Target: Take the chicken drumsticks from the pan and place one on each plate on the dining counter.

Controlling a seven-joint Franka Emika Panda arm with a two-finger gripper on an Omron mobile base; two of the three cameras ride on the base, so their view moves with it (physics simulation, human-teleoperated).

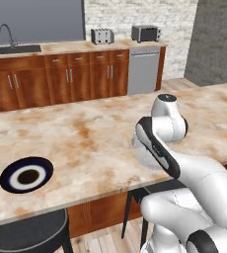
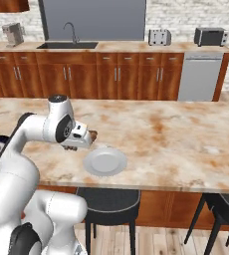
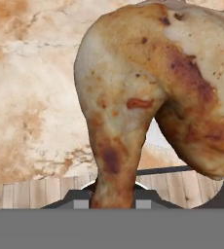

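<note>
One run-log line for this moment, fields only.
pincer: shut on golden-brown chicken drumstick | position: above marbled dining counter, beside pale round plate | dark-rimmed plate: bare

This is a home kitchen. A long island desk (image 2: 176,134) with a marbled beige-and-rust stone top stands over reddish wood panels, with black stools (image 2: 109,201) tucked under its near edge. Behind it runs a wall counter on wooden cabinets (image 2: 86,74) with metal handles, carrying a sink with a curved faucet (image 2: 70,32), a toaster (image 2: 159,37) and a toaster oven (image 2: 209,36). A steel dishwasher (image 2: 199,77) sits among the cabinets. The back wall is pale brick, the floor light wood planks.
</note>
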